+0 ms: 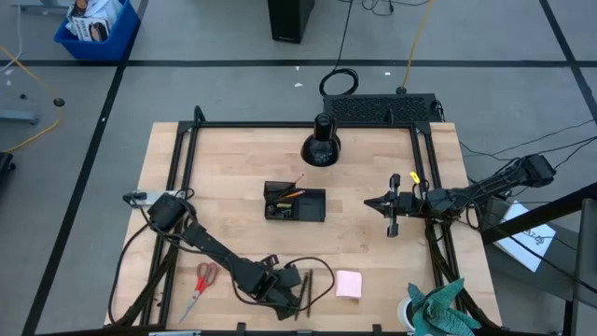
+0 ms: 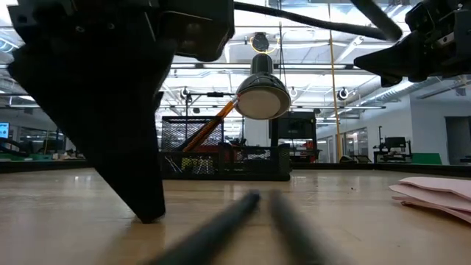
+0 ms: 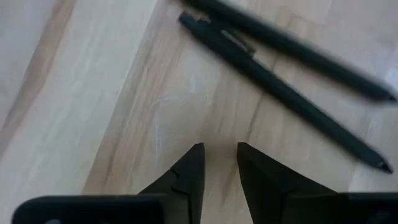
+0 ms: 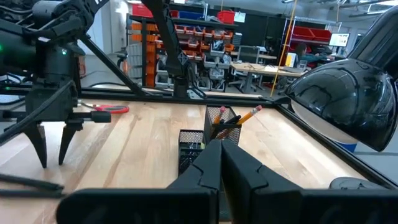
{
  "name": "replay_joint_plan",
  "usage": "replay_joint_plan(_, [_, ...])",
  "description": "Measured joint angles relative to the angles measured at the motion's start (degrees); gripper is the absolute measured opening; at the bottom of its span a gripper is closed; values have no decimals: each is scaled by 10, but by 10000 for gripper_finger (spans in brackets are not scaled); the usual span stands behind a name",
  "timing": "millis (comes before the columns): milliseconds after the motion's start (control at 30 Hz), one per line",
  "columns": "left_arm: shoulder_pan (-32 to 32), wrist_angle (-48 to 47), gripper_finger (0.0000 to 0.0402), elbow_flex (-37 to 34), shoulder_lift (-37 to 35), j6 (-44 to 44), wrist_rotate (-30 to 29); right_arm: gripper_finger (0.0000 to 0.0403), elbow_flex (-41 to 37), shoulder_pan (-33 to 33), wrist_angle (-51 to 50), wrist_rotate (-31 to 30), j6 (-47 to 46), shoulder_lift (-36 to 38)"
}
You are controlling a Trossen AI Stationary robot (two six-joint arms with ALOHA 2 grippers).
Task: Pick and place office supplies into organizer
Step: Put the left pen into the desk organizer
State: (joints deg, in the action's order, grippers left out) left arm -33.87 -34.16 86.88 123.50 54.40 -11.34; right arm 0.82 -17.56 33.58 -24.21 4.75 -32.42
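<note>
Your left tool (image 3: 219, 163) hovers part-open, empty, near two black pens (image 3: 283, 93); your right tool (image 4: 221, 163) waits clenched beside the organizer (image 1: 295, 203).

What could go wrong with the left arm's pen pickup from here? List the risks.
1. The two black pens lie close together; the left gripper, empty with its fingers slightly apart, might catch both or knock one away.
2. The pens lie near the table's front edge and could roll off.

Industrial robotics lab: storage shelving (image 4: 205, 34), workbenches (image 4: 261, 68), overhead strip lights (image 2: 309, 70).
</note>
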Motion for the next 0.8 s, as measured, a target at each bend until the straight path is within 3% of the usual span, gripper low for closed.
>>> replay_joint_plan(600, [6,-10,102,-1,-3,-45,-20,4,0,0,4,0,4,0])
replay_joint_plan(800, [-4,-121,102,-2,-21,-15,-24,4,0,0,4,0,4,0])
